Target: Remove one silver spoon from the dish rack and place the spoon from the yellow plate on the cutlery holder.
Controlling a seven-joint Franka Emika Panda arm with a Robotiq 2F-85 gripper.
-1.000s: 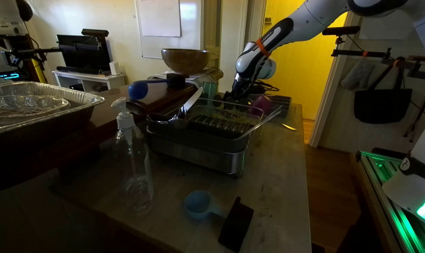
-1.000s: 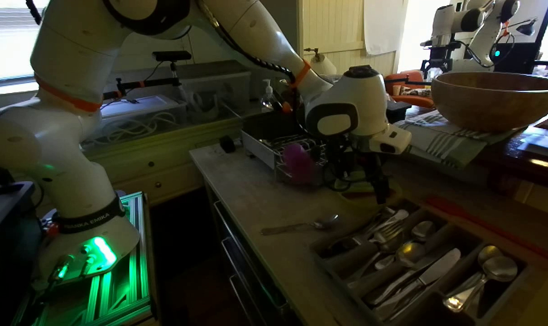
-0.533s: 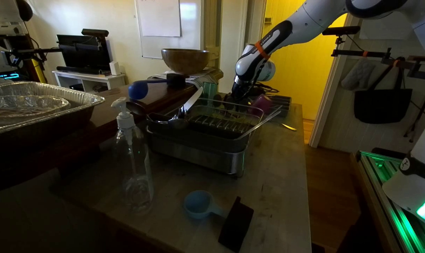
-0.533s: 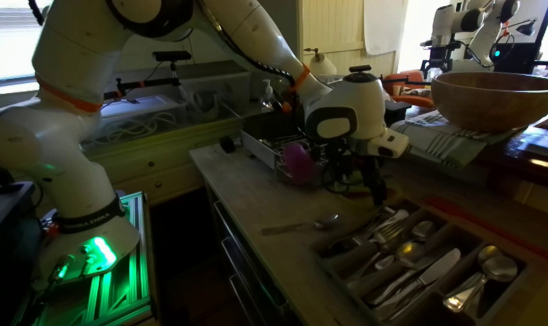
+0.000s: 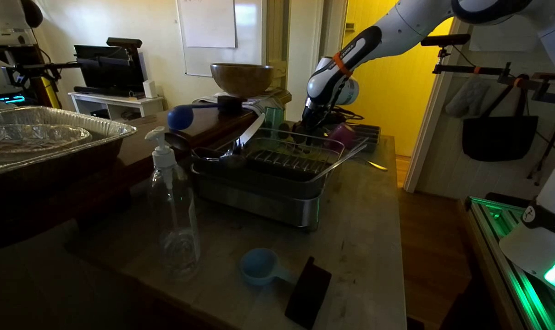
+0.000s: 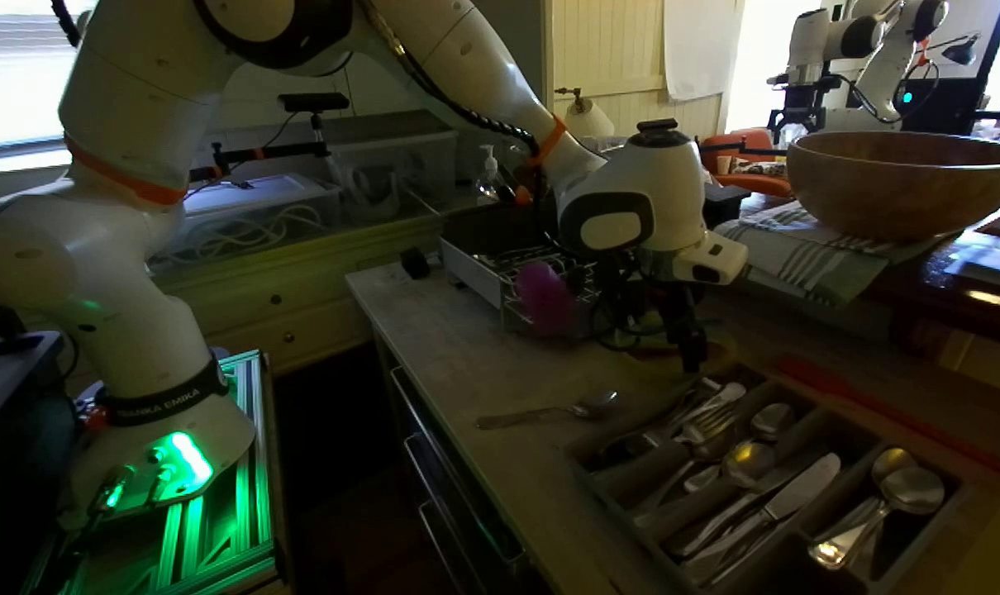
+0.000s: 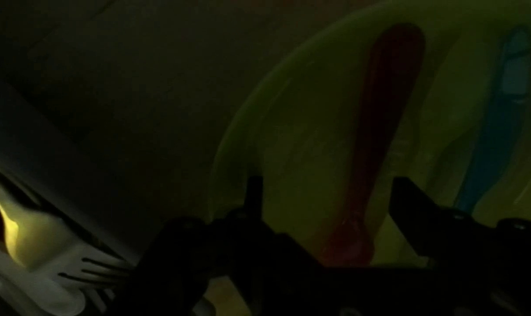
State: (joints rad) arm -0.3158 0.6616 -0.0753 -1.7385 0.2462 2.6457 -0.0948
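"What lies between the jaws?"

"In the wrist view, the red spoon (image 7: pixel 373 145). It rests on the yellow plate (image 7: pixel 300 145), handle toward the top of the frame, bowl low in the centre, and the fingertips of the gripper (image 7: pixel 329 197) stand spread on either side of it. Whether either one touches it, I can't tell; that view is very dark."

"Anything beside it?"

"A blue utensil (image 7: pixel 496 127) on the same plate, mostly farther right. At lower left the wall of the cutlery holder (image 7: pixel 46 162) slants down, with a fork (image 7: pixel 50 241) just inside."

"And the arm (image 6: pixel 459 58)?"

"In an exterior view it arches from lower left across the top, then slopes down to right of centre, the gripper pointing down just beside the cutlery holder."

"What does each view keep to itself?"

"The red spoon is clear only from the wrist. An exterior view has the whole silver spoon (image 6: pixel 541 413), on the counter (image 6: pixel 459 364) near the centre; in an exterior view just its bright end (image 5: pixel 378 167) shows, right of a pink object (image 5: pixel 341 136). There the dish rack (image 5: pixel 254 199) stands mid-frame, and a pale blue measuring cup (image 5: pixel 259 266) sits low in the centre."
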